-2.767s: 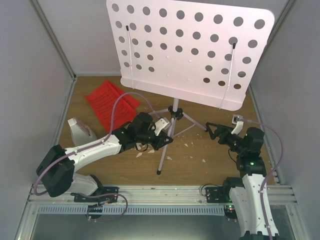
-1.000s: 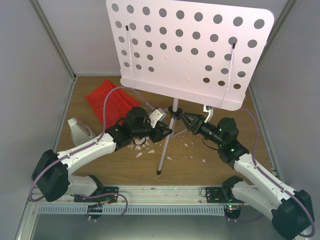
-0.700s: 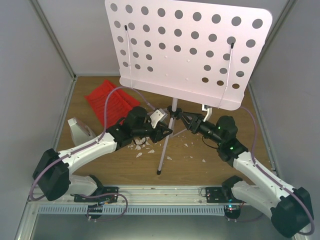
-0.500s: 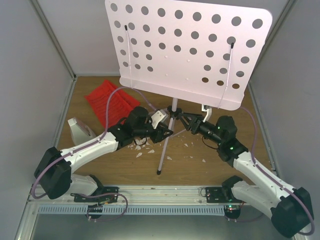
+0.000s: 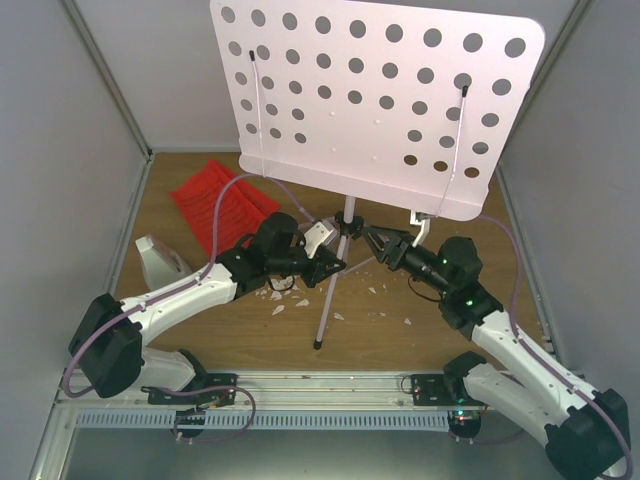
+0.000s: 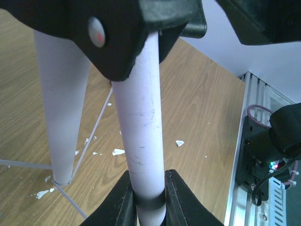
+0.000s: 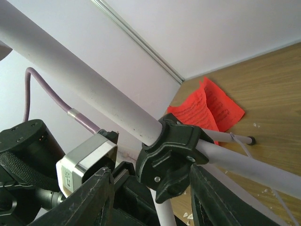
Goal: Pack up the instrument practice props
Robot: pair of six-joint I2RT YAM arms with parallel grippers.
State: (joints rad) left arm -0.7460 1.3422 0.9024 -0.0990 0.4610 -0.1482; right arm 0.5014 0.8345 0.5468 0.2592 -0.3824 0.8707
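Left hand [image 6: 150, 200] now tight around leg [image 6: 141, 127]

Robot lab test cell — grey panel walls [image 5: 70, 180], aluminium rail [image 5: 320, 385] at the front, wood-grain tabletop [image 5: 270, 345]

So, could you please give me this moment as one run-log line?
left pincer: closed on tripod leg | right pincer: open astride black hub | red sheets, metronome: not yet packed

No legible writing anywhere.
The red sheets [image 7: 207, 110] carry rows of faint dark marks, too small and blurred to read; no label, brand or number can be made out elsewhere.
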